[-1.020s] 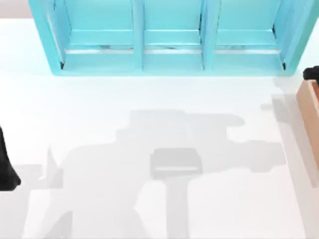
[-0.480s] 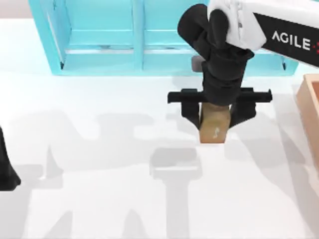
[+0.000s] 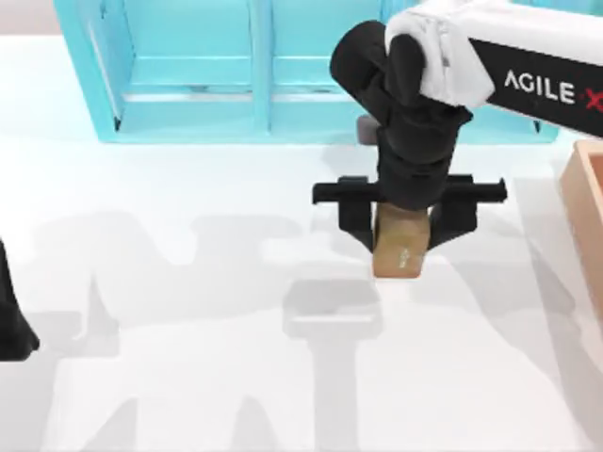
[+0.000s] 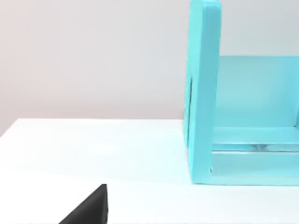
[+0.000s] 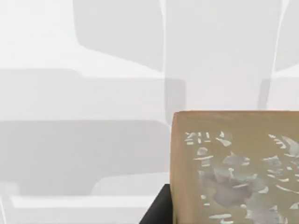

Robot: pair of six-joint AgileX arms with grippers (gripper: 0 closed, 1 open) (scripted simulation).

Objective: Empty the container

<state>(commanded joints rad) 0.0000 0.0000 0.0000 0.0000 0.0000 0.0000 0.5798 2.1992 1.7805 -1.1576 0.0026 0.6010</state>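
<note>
Container (image 3: 586, 202): tan wooden bin at the desk's (image 3: 188, 282) right edge, partly cut off. Right gripper (image 3: 399, 231), arm lettered "AGILE", hangs left of it over mid-desk, jaws clamped on a small brown cube (image 3: 399, 247) with pale unreadable markings. Turquoise shelf (image 3: 311, 104) stands behind; left arm (image 3: 11, 315) parked at the left edge, jaw state cannot be told.

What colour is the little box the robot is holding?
Brown, with pale silvery marks on one face; the cube shows best in the right wrist view.
</note>
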